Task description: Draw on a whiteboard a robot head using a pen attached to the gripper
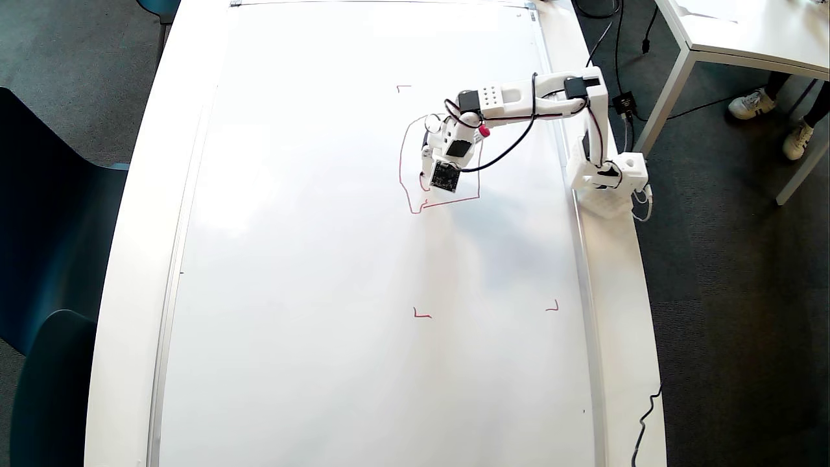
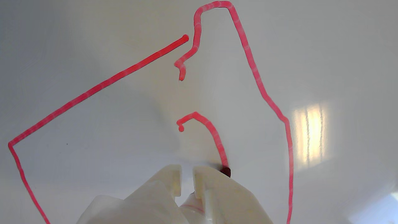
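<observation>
Red pen tip, both views

Small robot arm of white 3D-printed plastic, with black motor blocks at its joints and thin black cables looping along it. A dark square circuit board sits at its tip. Its white base block is boxy. Two pale cream plastic fingers have blunt, squared tips.
</observation>
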### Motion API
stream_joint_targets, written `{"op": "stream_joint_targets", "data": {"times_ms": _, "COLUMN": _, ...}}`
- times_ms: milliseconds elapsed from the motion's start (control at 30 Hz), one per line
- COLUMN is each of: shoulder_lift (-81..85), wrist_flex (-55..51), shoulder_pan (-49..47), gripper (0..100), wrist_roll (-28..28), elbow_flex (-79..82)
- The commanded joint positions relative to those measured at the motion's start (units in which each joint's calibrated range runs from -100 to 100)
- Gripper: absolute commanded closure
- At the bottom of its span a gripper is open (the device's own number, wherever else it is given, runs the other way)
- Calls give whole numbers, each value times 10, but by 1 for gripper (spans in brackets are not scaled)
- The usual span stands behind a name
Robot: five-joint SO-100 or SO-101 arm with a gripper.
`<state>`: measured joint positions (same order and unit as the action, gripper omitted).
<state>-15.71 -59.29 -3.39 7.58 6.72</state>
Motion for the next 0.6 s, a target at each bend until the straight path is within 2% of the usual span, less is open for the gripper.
{"op": "stream_joint_targets", "data": {"times_ms": 0, "shoulder_lift": 33, "wrist_flex": -4, "shoulder_pan": 9, "gripper": 99, "wrist_roll": -3, "elbow_flex": 37}}
{"op": "stream_joint_targets", "data": {"times_ms": 567, "shoulder_lift": 96, "wrist_flex": 16, "shoulder_pan": -10, "gripper": 99, "wrist_roll": -7, "elbow_flex": 125}}
